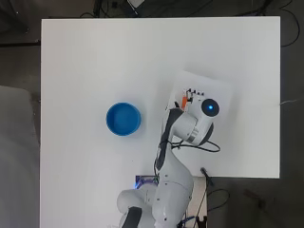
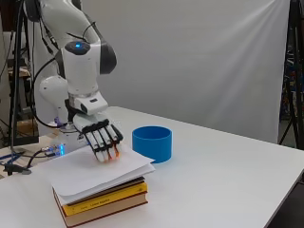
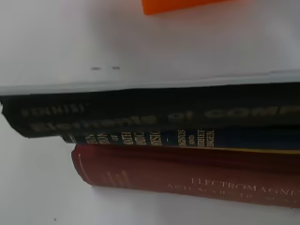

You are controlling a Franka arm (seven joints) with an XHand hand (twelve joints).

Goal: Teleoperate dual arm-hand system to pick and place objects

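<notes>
A small orange block [image 3: 178,5] lies on white paper sheets [image 2: 95,173], under the fingertips, mostly hidden in the side view. The sheets cap a stack of hardcover books [image 2: 107,202]: black on top, then blue, yellow and dark red. A round blue plastic bowl [image 1: 123,118] stands upright and empty on the white table [image 1: 85,61], just beside the stack.

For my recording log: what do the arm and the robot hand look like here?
The arm is glossy white with rounded, bulbous segments, dark grey joint rings and a small blue light on the segment above the wrist. Thin black cables run along its outside. The robot hand has a white back and black-and-white fingers.
</notes>
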